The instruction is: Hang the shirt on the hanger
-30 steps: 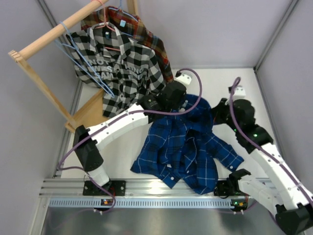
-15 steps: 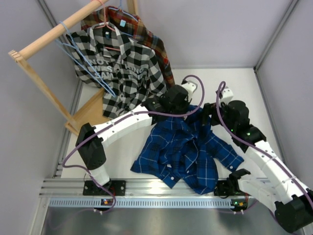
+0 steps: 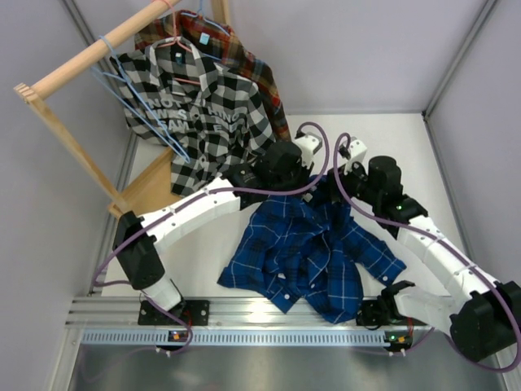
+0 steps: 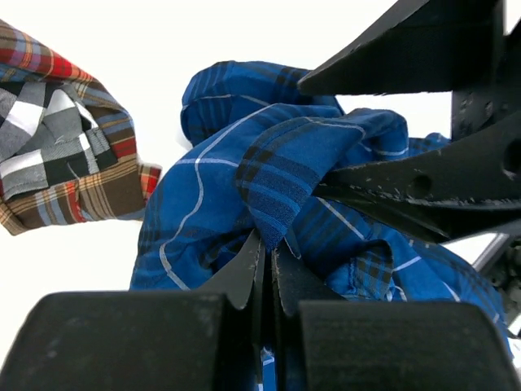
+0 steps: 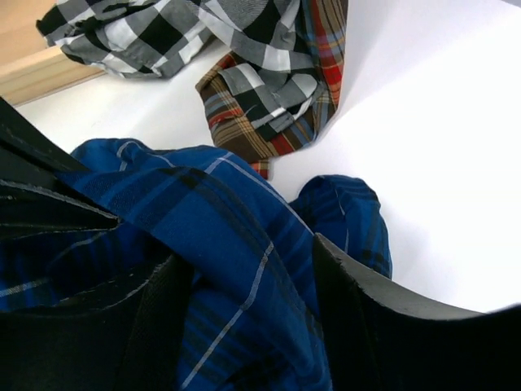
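Note:
The dark blue plaid shirt (image 3: 313,248) lies crumpled on the white table between the arms. My left gripper (image 3: 303,181) is shut on a raised fold at the shirt's far edge (image 4: 281,183), the fold pinched between its fingertips (image 4: 269,248). My right gripper (image 3: 338,183) sits right beside it, open. Its two fingers (image 5: 370,305) straddle another fold of the shirt (image 5: 236,244) without pressing it. The light-blue wire hanger (image 3: 114,79) hangs on the wooden rod at the far left, apart from both grippers.
A wooden rack (image 3: 73,73) stands at the far left. It holds a black-and-white checked shirt (image 3: 195,114) and a red-brown plaid shirt (image 3: 244,57) on a pinkish hanger (image 3: 189,47). Their hems (image 5: 260,90) hang close behind the grippers. Grey walls enclose the table.
My right gripper has swung left to meet the left gripper and has opened over the shirt's fold. The left gripper stays shut on the shirt and has shifted a little right.

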Tool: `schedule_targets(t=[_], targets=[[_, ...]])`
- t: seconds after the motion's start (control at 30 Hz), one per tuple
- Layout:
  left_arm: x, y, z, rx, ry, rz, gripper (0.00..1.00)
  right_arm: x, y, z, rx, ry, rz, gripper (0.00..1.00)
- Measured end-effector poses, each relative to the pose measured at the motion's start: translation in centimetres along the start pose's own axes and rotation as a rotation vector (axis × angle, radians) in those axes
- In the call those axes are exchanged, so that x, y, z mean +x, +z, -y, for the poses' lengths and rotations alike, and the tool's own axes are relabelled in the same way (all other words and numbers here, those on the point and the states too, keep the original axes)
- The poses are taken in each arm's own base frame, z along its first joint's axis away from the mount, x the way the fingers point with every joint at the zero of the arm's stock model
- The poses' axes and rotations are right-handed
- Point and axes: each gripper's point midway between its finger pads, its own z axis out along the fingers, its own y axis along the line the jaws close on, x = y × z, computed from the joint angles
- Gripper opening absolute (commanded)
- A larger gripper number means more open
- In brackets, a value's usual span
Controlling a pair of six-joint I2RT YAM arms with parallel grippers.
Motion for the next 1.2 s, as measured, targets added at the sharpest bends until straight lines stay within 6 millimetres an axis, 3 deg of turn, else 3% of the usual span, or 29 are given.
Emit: schedule_targets(t=[0.03, 0.13, 0.17, 0.2, 0.27, 0.3, 0.4, 0.53, 0.6, 0.67, 0.77, 0.9, 0.97, 1.07, 1.17, 1.2], targets=[[-0.2, -0.1, 0.0, 0.009, -0.005, 0.003, 0.0, -0.1, 0.1, 0.0, -0.005, -0.009, 0.011, 0.52], [-0.3, -0.2, 0.3, 0.051, -0.013, 0.0, 0.02, -0.6, 1.0, 0.1, -0.015, -0.025, 0.05, 0.0], [-0.2, -0.3, 0.5, 0.066, -0.014, -0.004, 0.09, -0.8, 1.4, 0.1, -0.016, -0.021, 0.06, 0.0], [-0.2, -0.3, 0.7, 0.079, -0.014, -0.006, 0.43, -0.9, 1.7, 0.2, -0.016, -0.004, 0.069, 0.0], [-0.3, -0.4, 0.9, 0.092, -0.012, -0.006, 0.96, -1.0, 2.2, 0.7, 0.011, 0.021, 0.079, 0.0], [-0.4, -0.6, 0.7, 0.081, -0.013, 0.001, 0.98, -1.1, 2.2, 1.1, 0.037, 0.03, 0.082, 0.0], [-0.6, -2.2, -0.7, -0.005, -0.021, 0.034, 0.98, -1.3, 1.6, 3.0, 0.156, 0.085, 0.093, 0.0], [-0.3, -7.0, -3.0, -0.153, -0.01, 0.097, 0.98, -1.1, -0.4, 6.3, 0.322, 0.185, 0.089, 0.0], [0.7, -9.1, -2.8, -0.184, -0.01, 0.115, 0.94, -1.0, -1.3, 8.1, 0.386, 0.229, 0.08, 0.0], [3.3, -10.5, -1.5, -0.181, 0.004, 0.096, 0.85, -1.0, -2.1, 9.3, 0.428, 0.267, 0.072, 0.0], [9.3, -10.9, 0.7, -0.154, 0.035, -0.02, 0.8, -0.9, -2.5, 9.8, 0.439, 0.293, 0.059, 0.0], [17.3, -10.7, 2.0, -0.157, 0.081, -0.206, 0.85, -1.0, -2.3, 9.3, 0.409, 0.3, 0.04, 0.0], [19.5, -10.6, 1.8, -0.18, 0.087, -0.264, 0.84, -1.1, -2.2, 9.2, 0.398, 0.302, 0.035, 0.0], [21.0, -10.2, 1.0, -0.24, 0.072, -0.293, 0.76, -1.3, -2.1, 8.8, 0.378, 0.302, 0.032, 0.0], [21.9, -9.5, 0.1, -0.308, 0.065, -0.311, 0.65, -1.6, -2.1, 8.6, 0.365, 0.301, 0.035, 0.0], [22.2, -9.2, -0.2, -0.334, 0.069, -0.318, 0.57, -1.6, -2.1, 8.6, 0.363, 0.301, 0.035, 0.0]])
